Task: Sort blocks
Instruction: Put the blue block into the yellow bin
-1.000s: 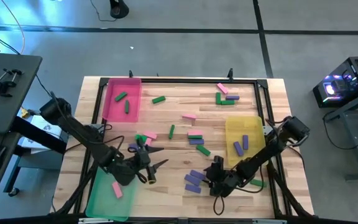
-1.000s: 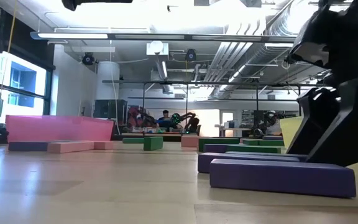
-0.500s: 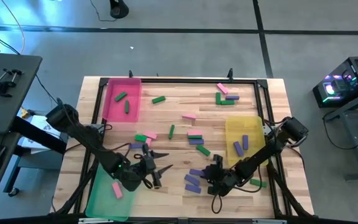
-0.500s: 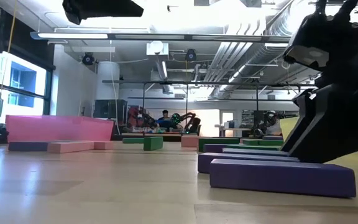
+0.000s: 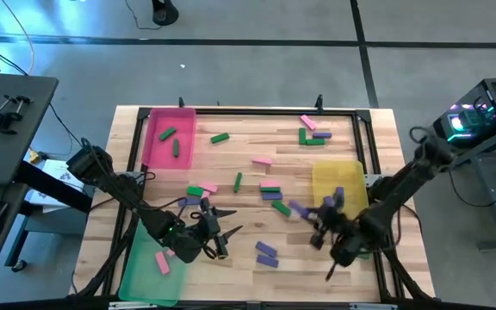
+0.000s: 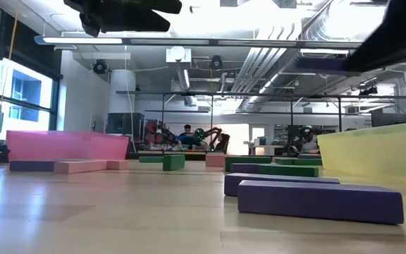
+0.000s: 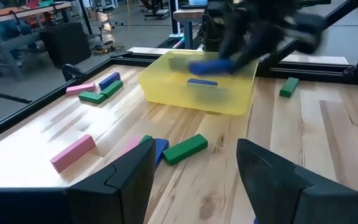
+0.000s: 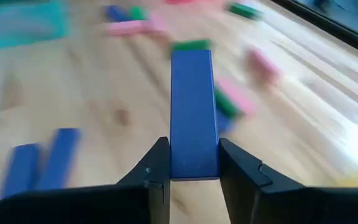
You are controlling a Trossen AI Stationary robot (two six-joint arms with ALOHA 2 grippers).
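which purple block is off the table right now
The purple block clamped in the right gripper, lifted beside the yellow tray; the others lie flat.

Both arms are dark, nearly black, built of slim straight links joined by rounded, bulkier joint housings. The left arm (image 5: 114,185) has a thick knuckle-like joint at its upper end, and a small green light glows on the wrist housing near the left gripper (image 5: 218,232). Its fingers (image 7: 126,180) are matte black, broad and angular, with flat bevelled faces and chunky bases. The right arm (image 5: 399,185) has the same dark finish and a round joint housing at its outer end. The right gripper (image 8: 192,171) has black fingers (image 8: 154,171) with smooth, faceted surfaces tapering toward squared tips.
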